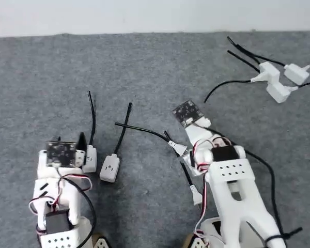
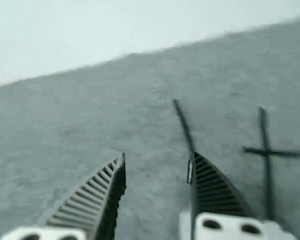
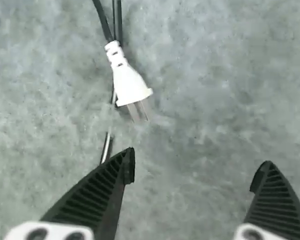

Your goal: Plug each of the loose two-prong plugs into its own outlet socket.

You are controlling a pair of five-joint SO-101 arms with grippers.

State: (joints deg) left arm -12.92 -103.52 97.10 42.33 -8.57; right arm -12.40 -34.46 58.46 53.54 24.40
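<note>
Looking down from the high camera, the left arm (image 1: 57, 206) sits at 7 o'clock on the grey mat (image 1: 144, 62) and the right arm (image 1: 232, 181) at 5 o'clock. My left gripper (image 2: 157, 167) is part open, with nothing between its ribbed fingers. One outlet socket (image 1: 89, 157) lies just beside it. A second socket (image 1: 109, 168) lies just off the first toward 3 o'clock, and each has a black cord running off toward 12. My right gripper (image 3: 197, 165) is spread wide and holds nothing. A loose white plug (image 3: 127, 85) lies flat on the mat just ahead of its fingertips, prongs turned toward the gripper and cord leading away. From above, that plug sits near the middle of the mat, close by the right arm's wrist. Out at 2 o'clock, well apart from both arms, three white pieces (image 1: 269, 72) on black cords lie bunched together.
</note>
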